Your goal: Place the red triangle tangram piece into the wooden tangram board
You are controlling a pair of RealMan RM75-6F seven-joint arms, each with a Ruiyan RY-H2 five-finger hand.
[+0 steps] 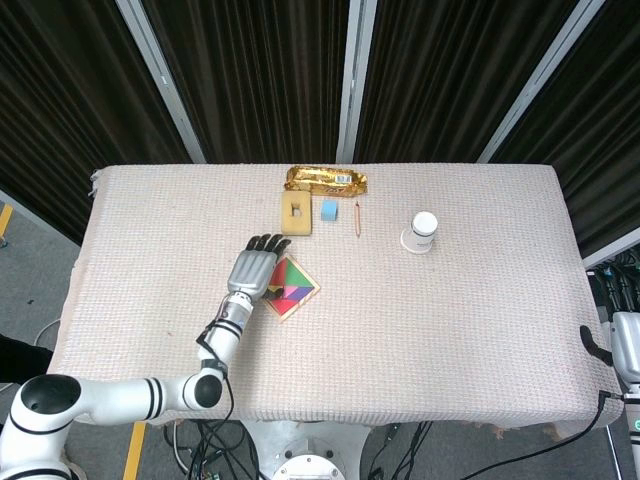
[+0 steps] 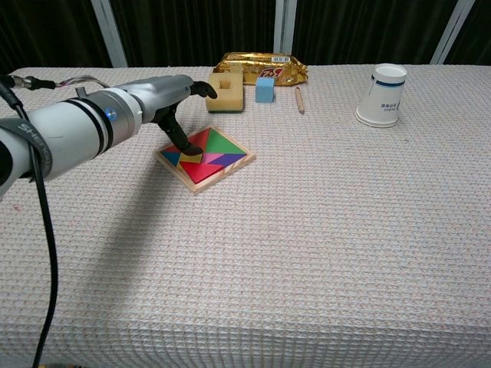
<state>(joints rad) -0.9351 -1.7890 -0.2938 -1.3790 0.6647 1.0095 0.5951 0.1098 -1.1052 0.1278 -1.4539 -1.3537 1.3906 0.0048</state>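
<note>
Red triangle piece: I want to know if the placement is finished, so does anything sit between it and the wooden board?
Yes, part of the yellow piece does. The red triangle piece lies partly on top of the other pieces, not yet down in its place, with the left hand above the board's left part.
</note>
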